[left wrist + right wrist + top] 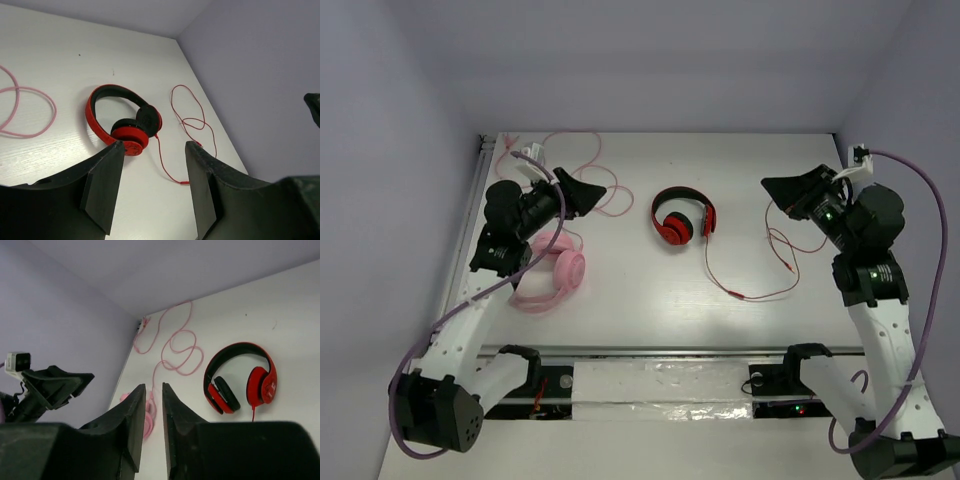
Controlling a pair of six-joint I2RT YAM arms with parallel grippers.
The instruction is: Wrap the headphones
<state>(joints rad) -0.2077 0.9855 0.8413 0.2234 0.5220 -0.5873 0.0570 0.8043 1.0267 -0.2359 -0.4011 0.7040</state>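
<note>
1. The red headphones (680,218) lie flat at mid-table between the two arms, touched by neither.
2. The left gripper (592,193) hovers with fingers partly open. The right gripper (772,186) hangs empty, its fingers almost pressed together.
3. The thin red cable (760,296) sprawls loose toward the right. It looks limp, light and slippery, so pinch it near the cup and steady the stiff headband.

Right pincer (153,390) narrow-gapped, empty; red headphones (261,386) lying beyond.
</note>
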